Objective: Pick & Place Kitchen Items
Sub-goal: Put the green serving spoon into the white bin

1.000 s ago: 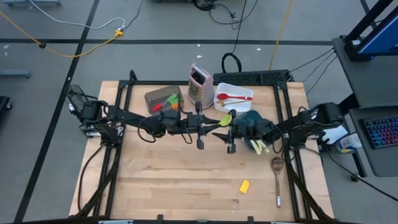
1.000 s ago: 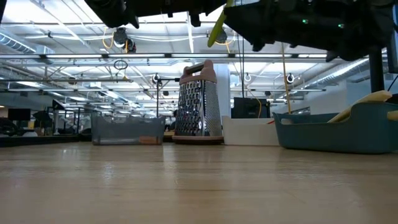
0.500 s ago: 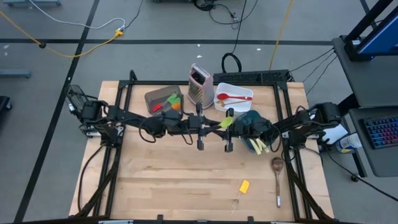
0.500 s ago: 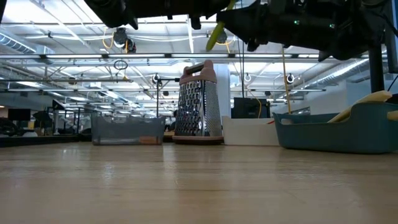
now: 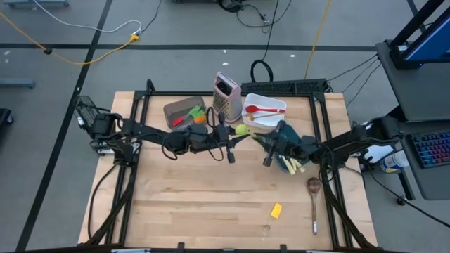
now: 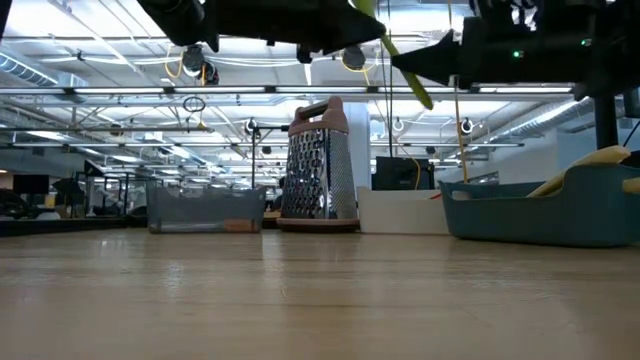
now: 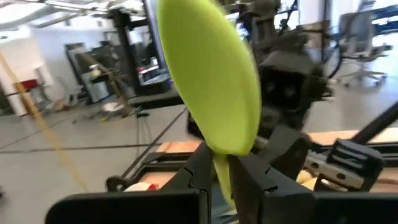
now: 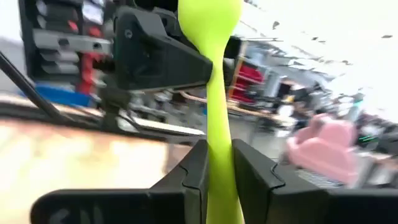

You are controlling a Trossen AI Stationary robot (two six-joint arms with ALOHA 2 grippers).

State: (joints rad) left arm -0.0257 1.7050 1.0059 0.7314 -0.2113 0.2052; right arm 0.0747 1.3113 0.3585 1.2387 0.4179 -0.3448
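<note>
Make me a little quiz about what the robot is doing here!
1. True or false: the green spoon lies flat on the table.
2. What stands between the grey container and the white container? A: box grater. B: kettle. C: bottle.
3. Fill in: the wooden spoon lies on the ___ arm's side.
Key: 1 false, the left pincer and right pincer both grip it in the air; 2 A; 3 right.

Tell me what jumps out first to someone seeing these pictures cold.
A bright green spoon hangs in mid-air above the table's middle, with the left pincer and the right pincer both shut on it, as each wrist view shows. Behind it stands a metal grater with pink trim, between a grey container and a white container.
</note>
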